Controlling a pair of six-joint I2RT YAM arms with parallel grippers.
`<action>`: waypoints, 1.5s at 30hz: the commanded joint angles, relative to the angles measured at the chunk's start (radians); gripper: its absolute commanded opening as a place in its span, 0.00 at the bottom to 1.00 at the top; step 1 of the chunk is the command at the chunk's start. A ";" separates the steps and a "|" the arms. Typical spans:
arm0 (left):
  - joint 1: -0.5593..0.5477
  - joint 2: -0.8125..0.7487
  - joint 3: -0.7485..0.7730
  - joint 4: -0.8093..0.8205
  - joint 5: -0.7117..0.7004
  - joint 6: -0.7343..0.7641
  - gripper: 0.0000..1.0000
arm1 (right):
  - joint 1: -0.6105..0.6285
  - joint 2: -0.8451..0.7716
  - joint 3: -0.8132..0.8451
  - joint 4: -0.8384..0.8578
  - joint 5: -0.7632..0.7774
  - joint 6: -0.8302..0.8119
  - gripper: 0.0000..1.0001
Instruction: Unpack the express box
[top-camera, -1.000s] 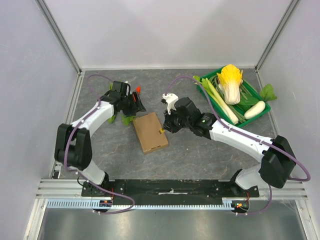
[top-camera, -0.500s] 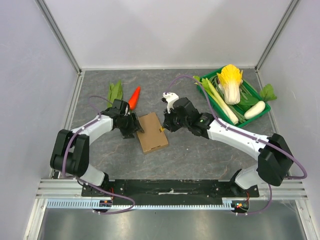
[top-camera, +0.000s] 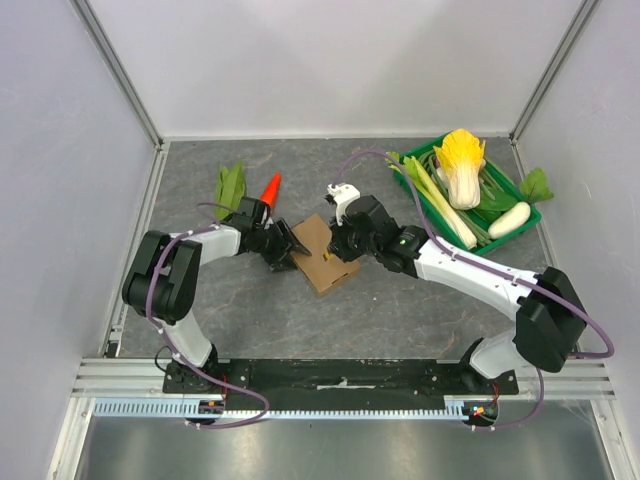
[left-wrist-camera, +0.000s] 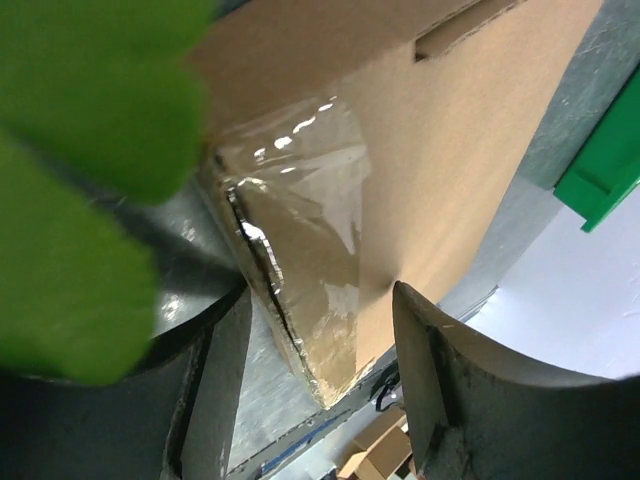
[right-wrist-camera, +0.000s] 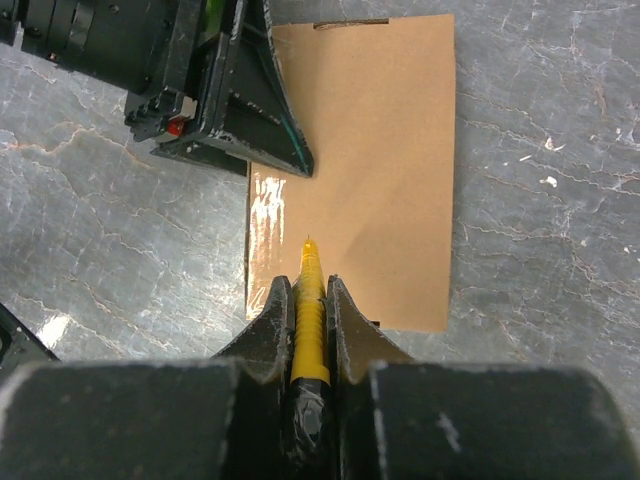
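Grey, stone-patterned table (top-camera: 400, 310) sits inside white walls, seen from above. The express box (top-camera: 322, 252) lies flat near the middle, turned at an angle, between the 2 arms. The left gripper (top-camera: 283, 247) is at its left edge and the right gripper (top-camera: 336, 248) at its right side, both touching or nearly touching it. Beyond the box, on the left, lie a carrot (top-camera: 270, 188) and a leafy green (top-camera: 230, 184). A green crate (top-camera: 527, 218) of vegetables stands at the far right, well apart.

From the left wrist, the jaws stand wide, straddling a box edge covered with clear tape (left-wrist-camera: 310, 215). That tape looks whole, though wrinkled. Whether either finger touches the cardboard is hard to tell.

From the right wrist, the fingers are clamped narrow on a yellow cutter (right-wrist-camera: 309, 305). Its pointed tip rests on or just above the box's top face, beside the glossy taped edge. The left gripper's black fingers sit about midway along the box's left edge.

Judging by this, unpacking has barely begun. The box is braced and the cutter is in place, but the lid is still shut and nothing is out. Slitting the tape, raising the flap and removing the contents remain.
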 joint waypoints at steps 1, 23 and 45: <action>-0.003 0.024 0.121 -0.016 -0.017 0.010 0.65 | 0.002 -0.022 0.029 0.015 0.036 -0.019 0.00; 0.075 0.027 0.207 -0.110 -0.133 0.276 0.60 | 0.121 0.179 0.069 0.329 0.205 -0.014 0.00; 0.075 0.075 0.216 -0.176 -0.158 0.313 0.42 | 0.138 0.340 0.181 0.340 0.248 -0.043 0.00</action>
